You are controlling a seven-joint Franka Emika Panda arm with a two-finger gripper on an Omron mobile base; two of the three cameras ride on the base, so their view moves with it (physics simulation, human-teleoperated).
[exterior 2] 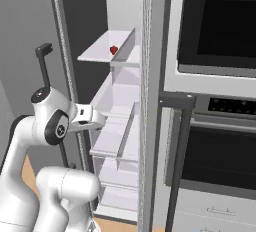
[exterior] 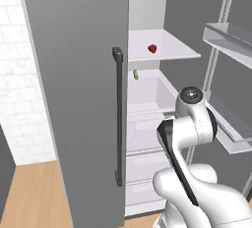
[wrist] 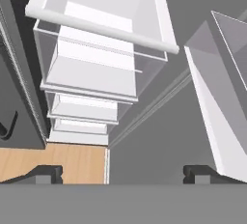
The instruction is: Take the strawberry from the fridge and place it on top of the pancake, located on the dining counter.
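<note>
We take the fridge (exterior: 74, 99) as our landmark. Its left door is closed, with a long dark bar handle (exterior: 118, 116) down its edge, and white brick wall and wooden floor (exterior: 34, 192) show to the door's left. To the right of that door the fridge stands open. On its upper white shelf (exterior: 170, 50) sits the strawberry (exterior: 152, 48), and a small yellowish item (exterior: 135, 75) lies just below the shelf at the rear. Clear drawers (wrist: 91, 73) stack under it. Our arm (exterior: 189, 124) is in front of the open fridge. Our claw (wrist: 123, 172) points down past the drawers with its fingertips (wrist: 46, 172) spread wide apart, holding nothing. Right of the fridge stands a dark-glass oven (exterior 2: 220, 26).
</note>
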